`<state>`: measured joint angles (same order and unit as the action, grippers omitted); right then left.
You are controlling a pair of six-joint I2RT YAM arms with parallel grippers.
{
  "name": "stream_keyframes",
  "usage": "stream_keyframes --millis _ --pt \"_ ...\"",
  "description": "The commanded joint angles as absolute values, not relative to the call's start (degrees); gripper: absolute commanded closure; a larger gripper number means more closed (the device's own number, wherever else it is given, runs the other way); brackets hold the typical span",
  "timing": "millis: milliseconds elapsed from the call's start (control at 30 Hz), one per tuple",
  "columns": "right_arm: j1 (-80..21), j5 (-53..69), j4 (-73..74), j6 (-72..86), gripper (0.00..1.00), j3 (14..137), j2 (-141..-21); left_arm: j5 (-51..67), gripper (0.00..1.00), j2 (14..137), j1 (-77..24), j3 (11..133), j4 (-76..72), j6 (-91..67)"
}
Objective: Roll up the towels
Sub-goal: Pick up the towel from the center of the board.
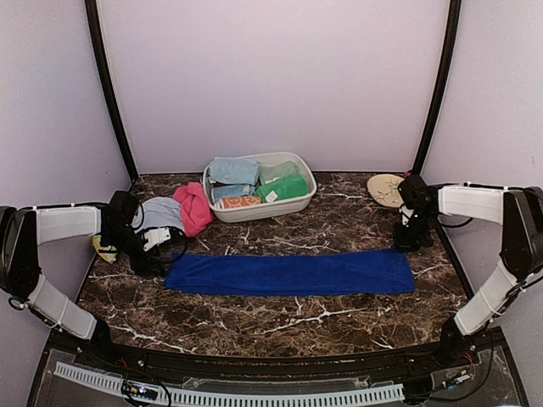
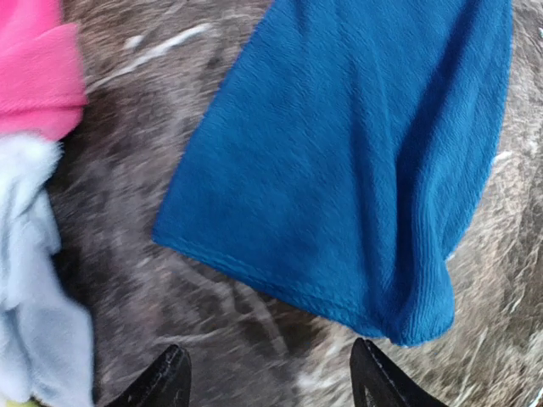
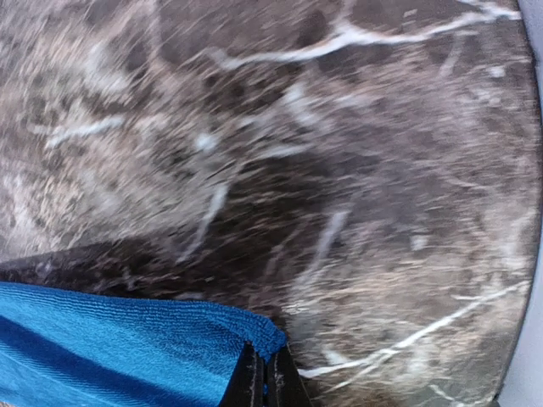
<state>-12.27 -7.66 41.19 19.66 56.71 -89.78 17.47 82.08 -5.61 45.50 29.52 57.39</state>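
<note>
A long royal blue towel (image 1: pixel 288 273) lies flat across the middle of the marble table. My right gripper (image 1: pixel 405 243) is at its far right corner. In the right wrist view that gripper (image 3: pixel 266 377) is shut on the royal blue towel (image 3: pixel 110 348), with the corner pinched between its fingers. My left gripper (image 1: pixel 159 259) hovers by the left end. Seen from the left wrist, the left gripper (image 2: pixel 271 380) is open, just short of the royal blue towel's (image 2: pixel 356 153) edge, nothing between its fingers. A pink towel (image 1: pixel 195 208) and a pale blue towel (image 1: pixel 161 214) lie bunched at the left.
A white oval tub (image 1: pixel 254 214) at the back centre holds a pale blue towel (image 1: pixel 233 171), a green towel (image 1: pixel 284 188) and others. A tan plate (image 1: pixel 386 189) lies at the back right, beyond my right gripper. A small yellow thing (image 1: pixel 104 248) sits under the left arm.
</note>
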Motion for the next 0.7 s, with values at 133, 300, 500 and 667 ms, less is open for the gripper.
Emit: stream_keyframes --millis 133,300,500,667 --pt "-5.76 -16.5 45.97 15.46 1.0 61.7 -86.94 23.62 0.34 83.07 -15.16 42.01 29.28 53.29" --pt "-6.45 -4.91 46.86 17.93 1.0 65.24 -85.55 26.67 0.35 81.71 -13.79 44.07 32.92 52.92" --pt "-16.88 9.68 46.74 23.79 1.0 69.11 -85.96 29.84 0.36 80.76 -5.56 47.24 36.54 55.61" --pt "-23.87 16.09 43.16 30.14 1.0 70.47 -86.32 29.09 0.36 79.66 -2.46 47.36 36.1 56.64"
